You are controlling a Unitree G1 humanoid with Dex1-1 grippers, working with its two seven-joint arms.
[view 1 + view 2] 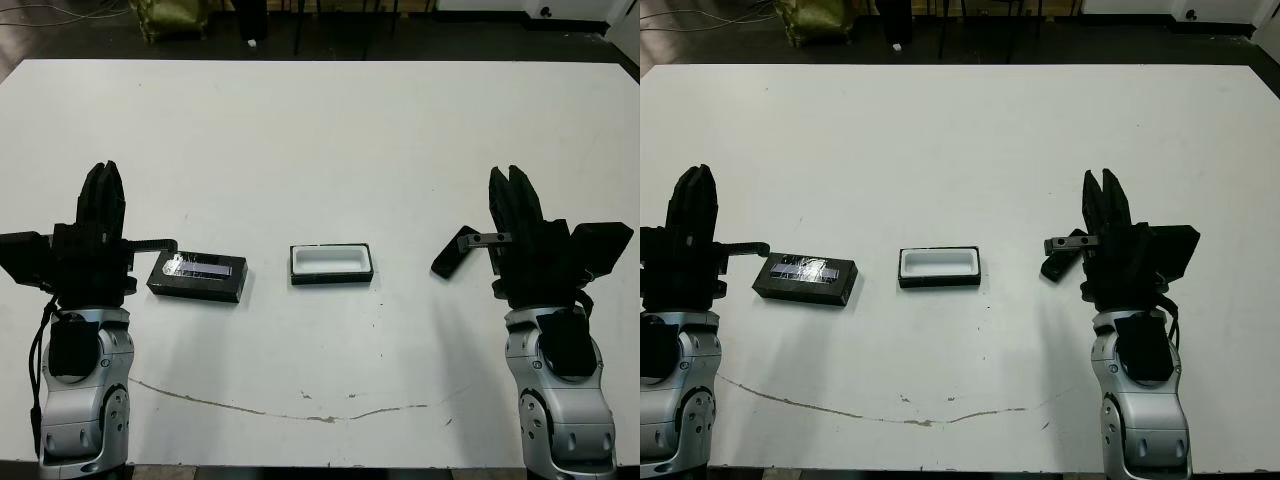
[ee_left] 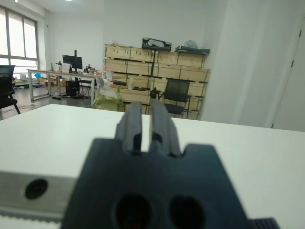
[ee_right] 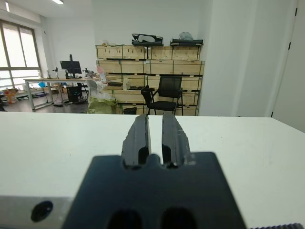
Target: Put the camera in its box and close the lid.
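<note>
The box (image 1: 331, 263) sits at the table's middle, a small black tray with white lining, nothing in it. To its left lies the lid (image 1: 197, 277), flat and black with a shiny strip on top. The camera (image 1: 452, 256), a slim black bar, rests slanted on the table right of the box, just beside my right arm. My left gripper (image 1: 105, 175) stands left of the lid, fingers (image 2: 133, 119) together and holding nothing. My right gripper (image 1: 507, 176) points away over the table right of the camera, its fingers (image 3: 140, 131) also close together with only a thin slit between them.
A thin dark crack line (image 1: 300, 408) runs across the white table near its front edge. Beyond the table's far edge are a dark floor and chair legs (image 1: 300, 25). The wrist views show an office with wooden shelving (image 3: 147, 62) and a black chair (image 3: 167, 93).
</note>
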